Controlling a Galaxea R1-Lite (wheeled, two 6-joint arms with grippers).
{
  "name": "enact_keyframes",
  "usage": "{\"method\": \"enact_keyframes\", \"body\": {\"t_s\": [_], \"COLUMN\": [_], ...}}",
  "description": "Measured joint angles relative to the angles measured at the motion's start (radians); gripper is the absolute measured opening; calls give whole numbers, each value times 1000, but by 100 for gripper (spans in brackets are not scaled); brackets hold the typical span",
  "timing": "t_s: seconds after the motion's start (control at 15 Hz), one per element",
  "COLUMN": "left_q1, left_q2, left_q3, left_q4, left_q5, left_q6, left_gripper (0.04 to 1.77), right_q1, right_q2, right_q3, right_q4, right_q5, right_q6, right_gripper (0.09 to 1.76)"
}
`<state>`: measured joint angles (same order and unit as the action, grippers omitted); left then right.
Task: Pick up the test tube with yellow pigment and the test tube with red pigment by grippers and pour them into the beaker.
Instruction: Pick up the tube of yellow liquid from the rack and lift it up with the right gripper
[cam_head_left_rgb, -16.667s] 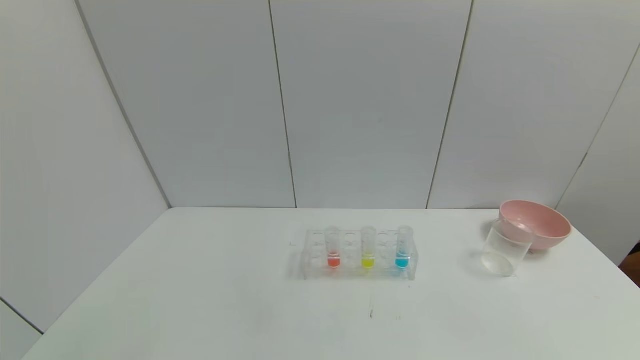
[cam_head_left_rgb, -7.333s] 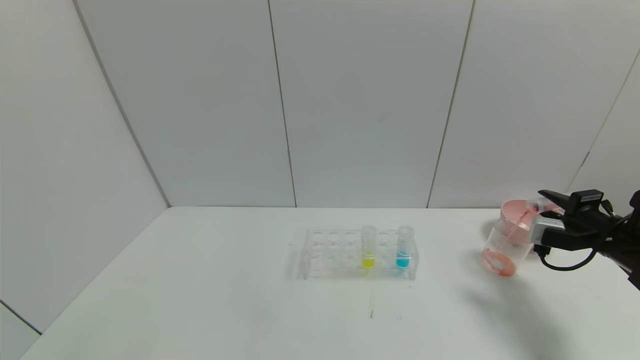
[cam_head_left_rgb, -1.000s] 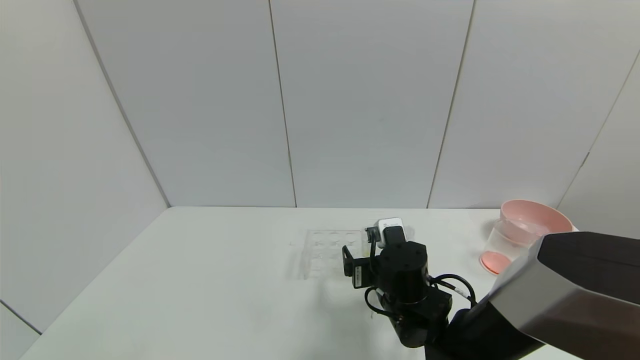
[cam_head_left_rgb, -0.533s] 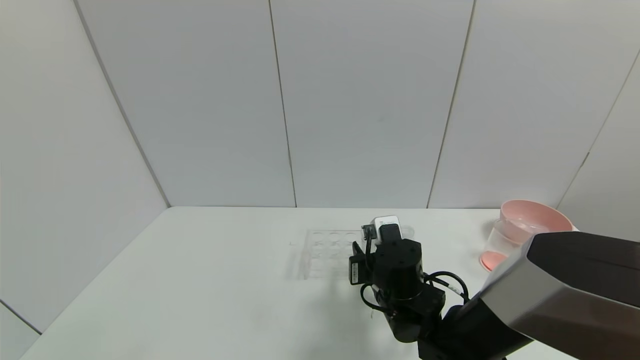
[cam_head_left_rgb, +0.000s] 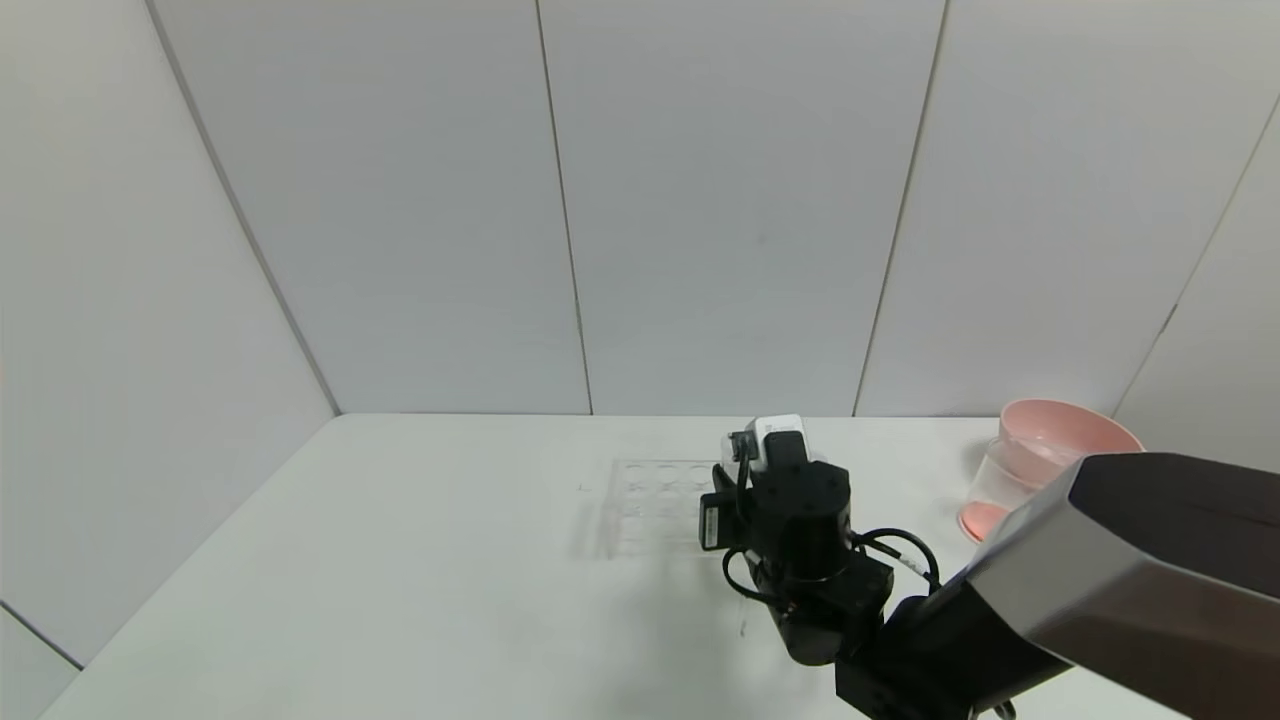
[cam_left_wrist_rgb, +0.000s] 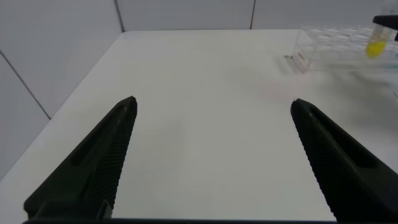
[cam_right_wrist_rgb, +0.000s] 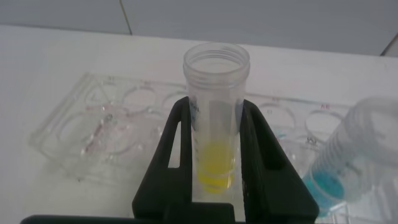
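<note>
My right gripper (cam_right_wrist_rgb: 216, 106) is shut on the test tube with yellow pigment (cam_right_wrist_rgb: 214, 134) and holds it upright at the clear rack (cam_right_wrist_rgb: 112, 127). Whether the tube's bottom is clear of the rack does not show. In the head view the right arm's wrist (cam_head_left_rgb: 795, 510) hides the tube. The beaker (cam_head_left_rgb: 1000, 490) stands at the far right with red liquid at its bottom. The test tube with red pigment is out of view. My left gripper (cam_left_wrist_rgb: 212, 101) is open and empty over bare table, far from the rack (cam_left_wrist_rgb: 329, 43).
A tube with blue liquid (cam_right_wrist_rgb: 348, 155) stands in the rack right beside the yellow one. A pink bowl (cam_head_left_rgb: 1075, 435) sits behind the beaker. The right arm's grey forearm (cam_head_left_rgb: 1130, 570) fills the front right of the head view.
Over the last second my right gripper has risen a little at the rack, with the yellow tube in it. Earlier, the red tube was emptied into the beaker.
</note>
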<state>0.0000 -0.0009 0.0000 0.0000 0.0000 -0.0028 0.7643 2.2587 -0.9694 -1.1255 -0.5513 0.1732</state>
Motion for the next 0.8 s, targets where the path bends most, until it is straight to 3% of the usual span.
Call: {"method": "enact_keyframes", "body": {"t_s": [0.53,0.8], "left_q1": [0,0], "left_q2": [0,0], "left_q3": [0,0], "left_q4": [0,0], "left_q5": [0,0], "left_q6": [0,0], "left_gripper": [176,176], "right_q1": [-33,-156], "right_q2": [-223,-338], "right_q3": [-35,37], "right_q4": [9,5], "right_q5": [72,77], "right_q6": [-111,-123], "right_gripper": [51,51]}}
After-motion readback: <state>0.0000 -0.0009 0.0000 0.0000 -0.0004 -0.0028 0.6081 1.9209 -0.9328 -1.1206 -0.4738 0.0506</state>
